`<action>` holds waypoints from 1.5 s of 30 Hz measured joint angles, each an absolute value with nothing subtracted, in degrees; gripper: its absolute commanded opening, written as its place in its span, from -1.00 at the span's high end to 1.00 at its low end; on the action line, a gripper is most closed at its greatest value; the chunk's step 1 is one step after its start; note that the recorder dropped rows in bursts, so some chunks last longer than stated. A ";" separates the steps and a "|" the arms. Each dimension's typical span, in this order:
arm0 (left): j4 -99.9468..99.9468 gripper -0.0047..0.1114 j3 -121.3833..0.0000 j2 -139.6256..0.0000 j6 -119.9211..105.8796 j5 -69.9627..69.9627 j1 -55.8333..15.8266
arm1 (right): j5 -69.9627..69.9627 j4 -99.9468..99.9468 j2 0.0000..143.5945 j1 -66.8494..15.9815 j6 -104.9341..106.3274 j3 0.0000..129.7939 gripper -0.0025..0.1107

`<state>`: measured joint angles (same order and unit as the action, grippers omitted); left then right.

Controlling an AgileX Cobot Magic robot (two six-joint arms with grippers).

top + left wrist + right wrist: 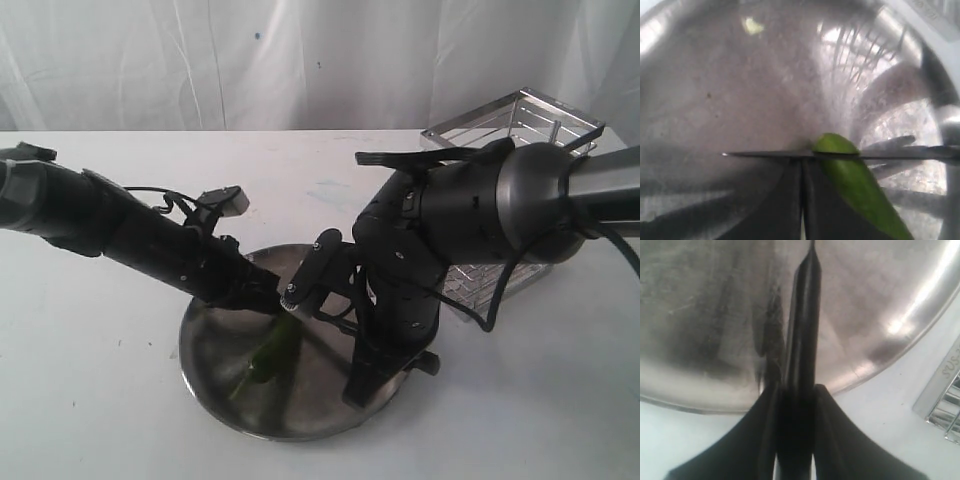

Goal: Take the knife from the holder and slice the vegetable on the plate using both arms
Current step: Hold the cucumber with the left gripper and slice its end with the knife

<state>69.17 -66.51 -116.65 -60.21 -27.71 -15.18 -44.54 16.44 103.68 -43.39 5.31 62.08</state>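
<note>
Two arms meet over the plate (215, 375), which sits near the front edge of the tabletop (90, 400), with the holder (520, 125) toward the back right corner. The right tool (795, 400) is clamped on the knife (802, 315) handle. The left tool (802, 200) has its fingers pressed together beside the chilli (860, 195); whether it pins the chilli is unclear. The blade lies square across the chilli's long axis, near its tip, so I judge the next move to be a downward press.

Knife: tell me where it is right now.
The knife is clamped in the right claw over the plate; in the left wrist view its blade lies across the vegetable by the left claw.
</note>
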 measured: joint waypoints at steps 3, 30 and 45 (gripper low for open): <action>69.44 0.92 -66.39 -117.25 -60.21 -28.04 -15.18 | -44.76 16.01 103.68 -43.39 5.55 62.08 0.96; 66.30 0.92 -66.16 -110.16 -60.21 -26.22 -15.18 | -50.89 15.14 104.31 -43.51 9.58 65.50 0.96; 65.04 0.92 -66.16 -112.53 -60.21 -26.35 -15.18 | -53.30 15.36 106.64 -43.51 9.58 66.10 0.96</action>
